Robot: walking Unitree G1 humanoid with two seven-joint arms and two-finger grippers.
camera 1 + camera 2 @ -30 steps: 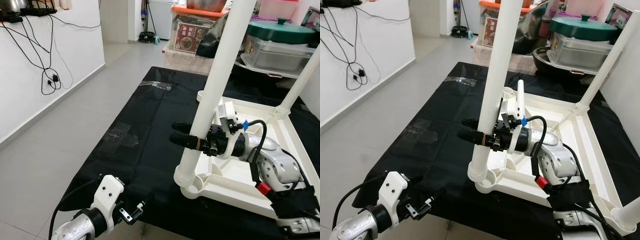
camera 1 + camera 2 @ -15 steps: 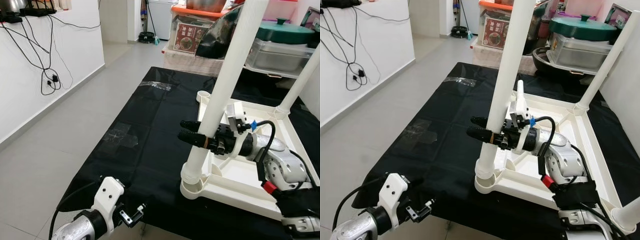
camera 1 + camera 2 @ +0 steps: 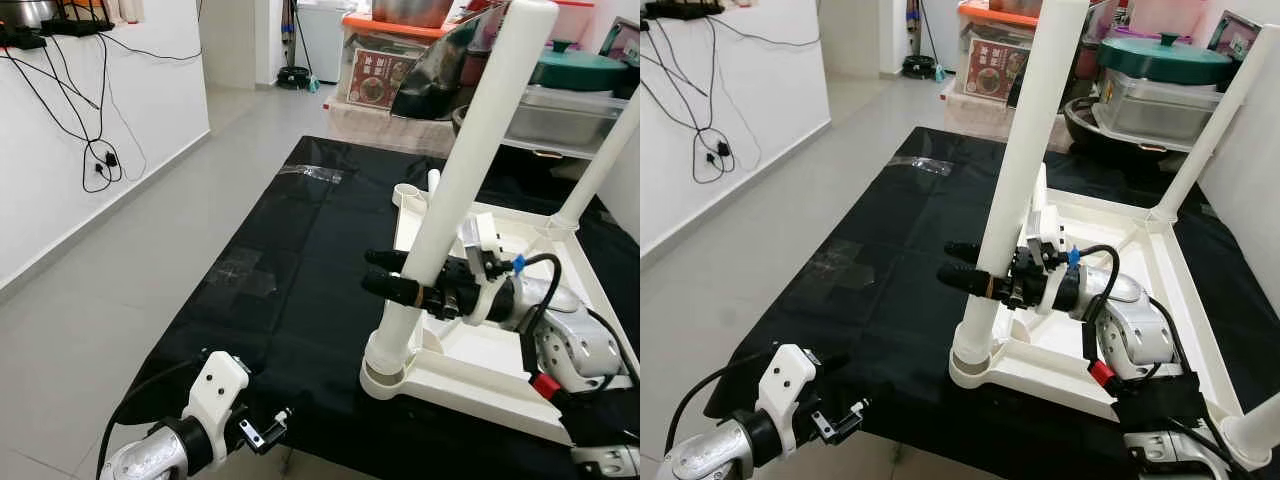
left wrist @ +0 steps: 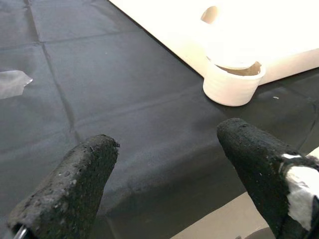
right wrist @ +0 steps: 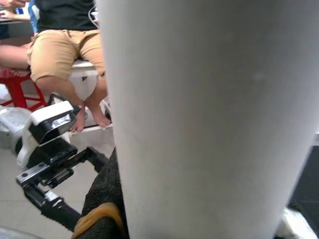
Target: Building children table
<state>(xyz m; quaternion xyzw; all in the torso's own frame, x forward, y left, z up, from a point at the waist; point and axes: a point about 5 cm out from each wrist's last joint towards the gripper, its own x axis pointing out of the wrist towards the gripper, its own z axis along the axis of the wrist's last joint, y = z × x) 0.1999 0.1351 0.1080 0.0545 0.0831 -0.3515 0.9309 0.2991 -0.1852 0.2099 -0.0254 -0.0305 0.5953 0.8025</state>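
A white children's table (image 3: 478,378) lies upside down on a black cloth (image 3: 290,260). A long white leg (image 3: 470,150) stands in the table's near left corner socket (image 3: 385,368), leaning to the right. My right gripper (image 3: 370,270) is shut on this leg a little above the socket; in the right wrist view the leg (image 5: 209,119) sits right against a finger (image 5: 104,199). A second leg (image 3: 600,165) stands at the far right corner. Low at the cloth's front left edge, my left gripper (image 4: 164,149) is open, facing the socket (image 4: 232,82).
Storage boxes and a green-lidded pot (image 3: 575,65) crowd the space behind the cloth. A white wall with hanging cables (image 3: 95,150) runs along the left, with grey floor (image 3: 100,290) between. Tape patches (image 3: 240,275) stick to the cloth. A seated person's legs (image 5: 65,55) are nearby.
The leg held by my right gripper has tipped further to the right, its top swinging that way, and the gripper went slightly right with it. My left gripper has stayed put.
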